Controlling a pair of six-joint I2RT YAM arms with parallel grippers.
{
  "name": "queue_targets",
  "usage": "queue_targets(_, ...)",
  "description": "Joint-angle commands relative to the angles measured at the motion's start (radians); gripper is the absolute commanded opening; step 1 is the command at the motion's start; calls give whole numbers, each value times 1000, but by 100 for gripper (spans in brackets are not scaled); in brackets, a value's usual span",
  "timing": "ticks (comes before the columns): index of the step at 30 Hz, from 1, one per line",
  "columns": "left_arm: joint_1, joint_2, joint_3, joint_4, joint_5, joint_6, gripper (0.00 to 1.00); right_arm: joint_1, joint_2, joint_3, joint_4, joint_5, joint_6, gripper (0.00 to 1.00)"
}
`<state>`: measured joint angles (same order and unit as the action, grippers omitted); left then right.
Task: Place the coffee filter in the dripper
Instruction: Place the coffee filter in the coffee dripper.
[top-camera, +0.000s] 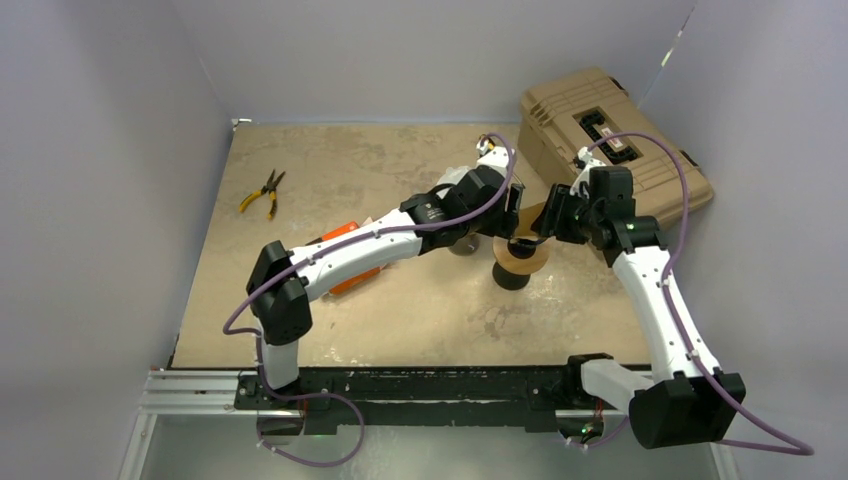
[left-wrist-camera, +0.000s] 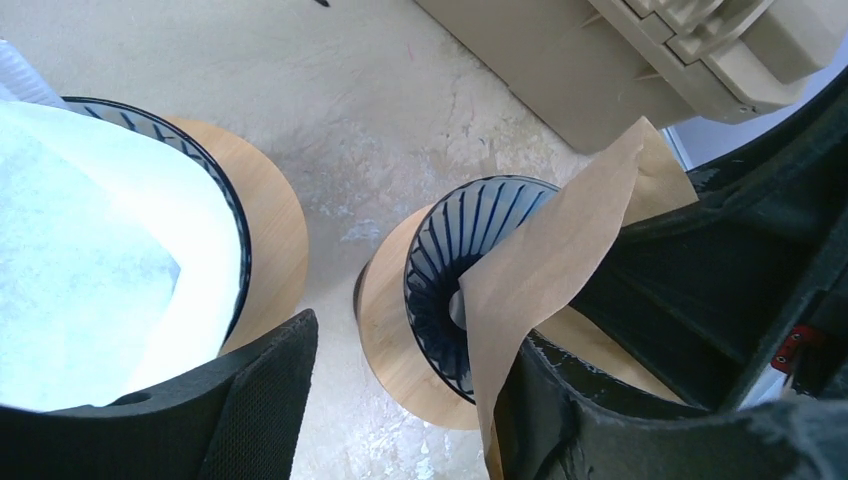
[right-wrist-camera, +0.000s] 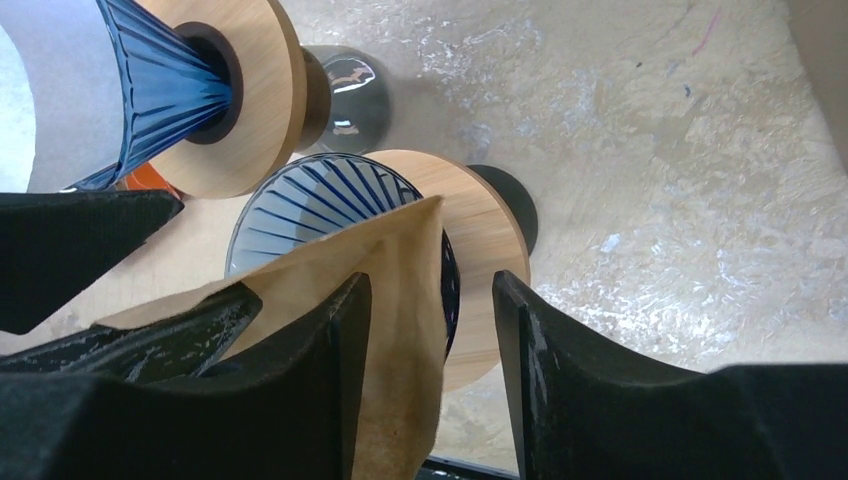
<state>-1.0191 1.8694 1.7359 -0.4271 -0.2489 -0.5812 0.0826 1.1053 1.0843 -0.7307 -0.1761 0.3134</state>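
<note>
Here we are over the dark blue ribbed dripper, which sits in its round wooden collar on the mottled beige table. The brown paper coffee filter is only half home. It is partly open, with one edge dipping into the bowl and the rest leaning out over the rim. It rests against an inner finger of the right gripper, whose jaws stand well apart and clamp nothing. The left gripper is the same: wide open, with the filter brushing one finger and nothing pinched.

Just beside it stands a second blue dripper lined with a white paper filter, and the tan plastic toolbox sits behind.

What do we make of the paper? It is very light and floppy, and likely to crease, tear or spring back out. We'd pinch it gently on the upper edge near the seam, well clear of the tip, so the cone can open as it goes down. The dripper looks top-heavy on its stand, so any push should go straight down, not sideways.
</note>
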Motion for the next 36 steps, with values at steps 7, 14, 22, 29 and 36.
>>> queue_targets(7,16,-21,-10,4,21,13,65,-5,-21,44,10,-27,-4,77)
queue_targets(14,16,-45,-11,38,54,20,69,-6,-52,130,-27,10,-2,91)
queue_targets(22,19,-66,-4,35,65,21,69,-5,-58,143,-20,-1,4,89)
queue_targets(29,31,-52,-2,64,98,33,70,-5,-27,74,25,-38,1,86)
queue_targets(36,42,-7,26,66,113,42,71,-5,5,43,16,-56,-24,76)
